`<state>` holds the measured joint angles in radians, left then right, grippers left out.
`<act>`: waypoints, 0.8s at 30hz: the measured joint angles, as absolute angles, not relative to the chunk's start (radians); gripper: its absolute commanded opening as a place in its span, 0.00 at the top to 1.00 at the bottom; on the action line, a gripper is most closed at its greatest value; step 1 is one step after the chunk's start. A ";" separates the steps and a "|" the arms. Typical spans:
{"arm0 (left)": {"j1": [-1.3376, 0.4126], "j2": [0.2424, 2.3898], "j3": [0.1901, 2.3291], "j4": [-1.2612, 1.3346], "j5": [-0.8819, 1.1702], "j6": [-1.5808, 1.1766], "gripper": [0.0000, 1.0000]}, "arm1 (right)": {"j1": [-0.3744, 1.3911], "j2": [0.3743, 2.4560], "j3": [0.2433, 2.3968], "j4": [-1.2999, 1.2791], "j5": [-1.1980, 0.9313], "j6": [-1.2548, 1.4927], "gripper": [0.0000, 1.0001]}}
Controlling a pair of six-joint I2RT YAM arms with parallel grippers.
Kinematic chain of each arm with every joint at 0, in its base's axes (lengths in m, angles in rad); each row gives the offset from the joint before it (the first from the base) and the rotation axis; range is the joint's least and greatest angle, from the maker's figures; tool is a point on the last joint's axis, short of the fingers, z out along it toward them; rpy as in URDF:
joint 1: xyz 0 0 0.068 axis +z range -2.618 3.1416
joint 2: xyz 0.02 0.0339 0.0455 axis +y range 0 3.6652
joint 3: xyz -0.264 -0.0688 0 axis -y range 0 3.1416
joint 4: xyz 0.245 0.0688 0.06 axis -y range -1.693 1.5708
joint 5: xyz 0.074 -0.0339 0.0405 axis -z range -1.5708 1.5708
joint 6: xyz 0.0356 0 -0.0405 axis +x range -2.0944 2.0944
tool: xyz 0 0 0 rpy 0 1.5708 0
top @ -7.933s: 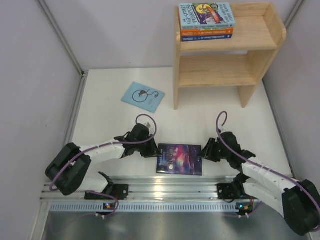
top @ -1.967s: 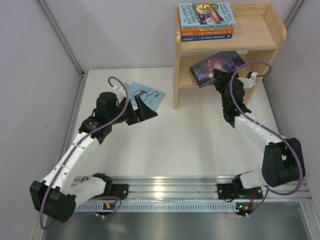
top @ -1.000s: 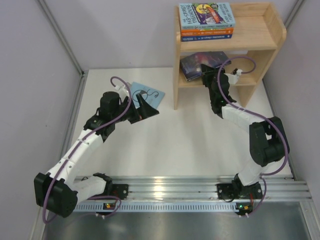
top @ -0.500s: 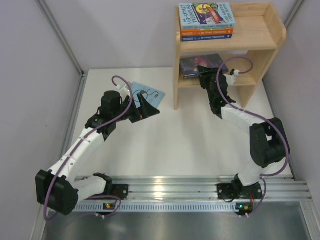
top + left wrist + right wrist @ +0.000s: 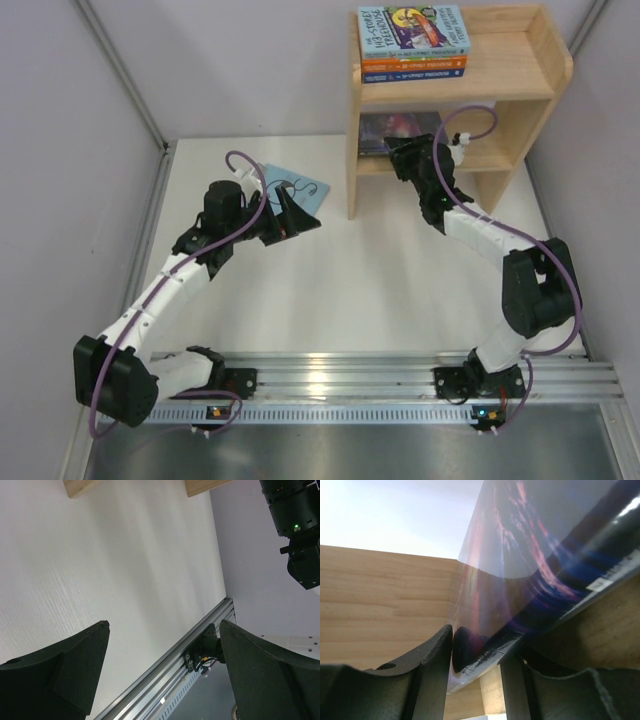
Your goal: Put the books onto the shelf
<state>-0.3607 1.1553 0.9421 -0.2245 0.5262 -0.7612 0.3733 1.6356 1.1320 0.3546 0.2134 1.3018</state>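
The shelf [image 5: 500, 90] stands at the back right. Three books are stacked on its top level: light blue [image 5: 413, 30], orange [image 5: 413, 63] and dark blue [image 5: 413, 74]. The galaxy book [image 5: 400, 126] lies on the lower level. My right gripper [image 5: 400, 150] is at that level's front edge. In the right wrist view its jaws [image 5: 476, 645] stand wider than the galaxy book [image 5: 535, 555], whose corner slants loosely between them against the shelf wood [image 5: 380, 585]. The pale blue book [image 5: 300, 183] lies on the table. My left gripper [image 5: 295, 215] hovers open over its near edge, with nothing between its fingers [image 5: 162, 625].
Grey walls close in the white table on the left, back and right. An aluminium rail [image 5: 330, 372] with both arm bases runs along the near edge. The left wrist view shows the shelf's feet [image 5: 80, 486] and the right arm's base [image 5: 295, 525].
My right gripper has moved the galaxy book from the table onto the shelf's lower level and its jaws have widened. The left arm has risen and its gripper has opened.
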 measured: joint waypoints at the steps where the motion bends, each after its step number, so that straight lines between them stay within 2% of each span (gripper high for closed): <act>1: -0.361 1.155 0.942 -0.224 0.527 -0.761 0.04 | 0.373 1.636 1.134 0.351 0.207 1.301 0.58; 17: -0.361 1.147 0.938 -0.224 0.533 -0.772 0.04 | 0.379 1.628 1.133 0.341 0.159 1.283 0.55; 24: -0.360 1.134 0.937 -0.224 0.529 -0.773 0.04 | 0.404 1.613 1.133 0.317 0.157 1.272 0.50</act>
<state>-0.3603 1.1339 0.9375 -0.2245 0.5289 -0.7734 0.4042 1.6135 1.1328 0.3168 0.1574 1.2724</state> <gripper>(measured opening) 0.961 0.489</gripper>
